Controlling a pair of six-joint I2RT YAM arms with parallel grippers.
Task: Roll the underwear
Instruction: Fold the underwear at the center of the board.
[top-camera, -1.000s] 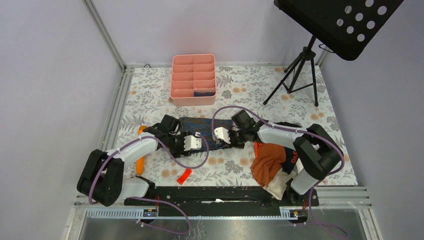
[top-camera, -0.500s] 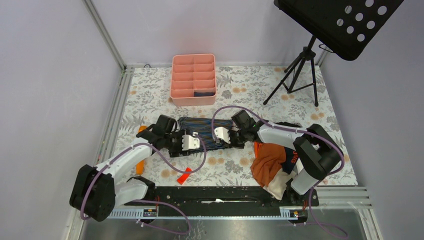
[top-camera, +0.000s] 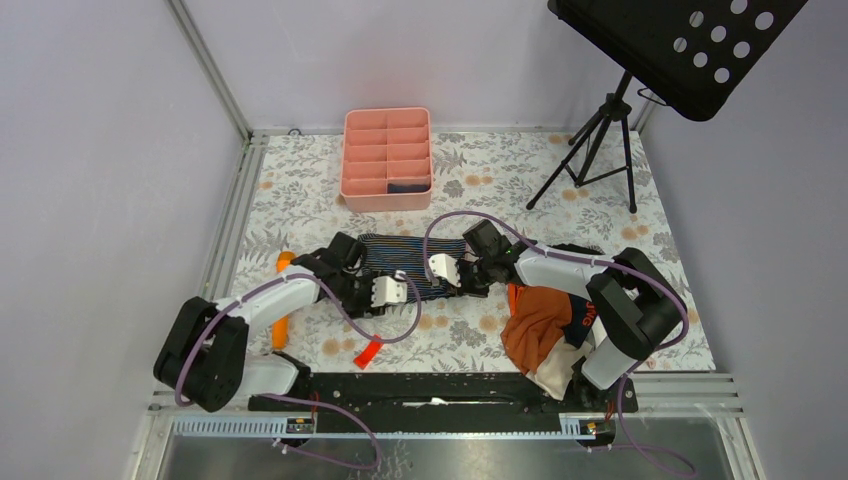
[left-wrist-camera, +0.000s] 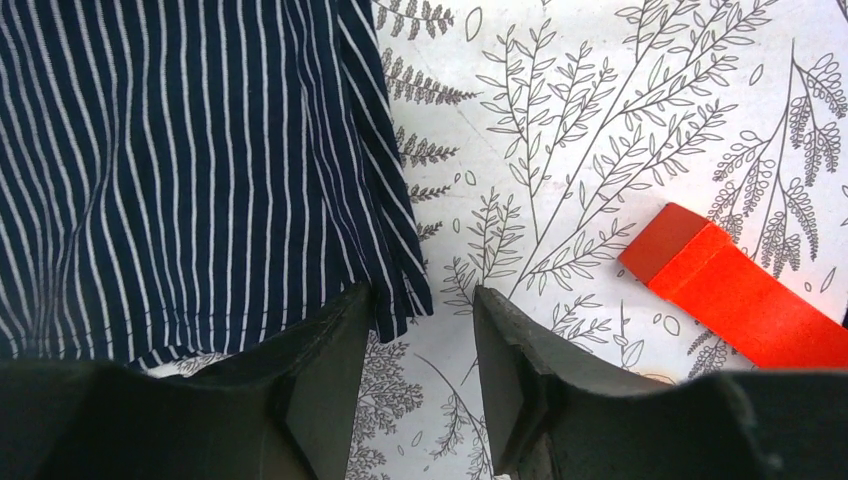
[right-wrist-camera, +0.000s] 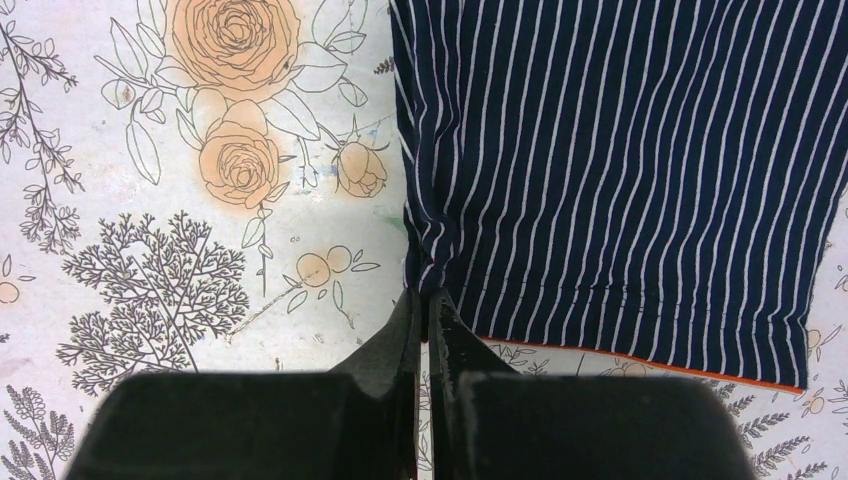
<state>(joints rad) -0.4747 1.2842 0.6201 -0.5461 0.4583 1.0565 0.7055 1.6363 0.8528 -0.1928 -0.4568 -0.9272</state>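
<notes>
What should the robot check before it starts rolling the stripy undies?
1. Right gripper pinching one near corner of the striped underwear: ok, it is shut on the cloth edge.
2. Left gripper pinching the other near corner: not ok, its jaws stand apart with the cloth corner between them.
3. Underwear lying flat: ok, spread out with only small wrinkles.
4. Red block out of the way: ok, it lies apart from the cloth.
5. Orange garment not tangled with the underwear: ok, it sits off to the right.
</notes>
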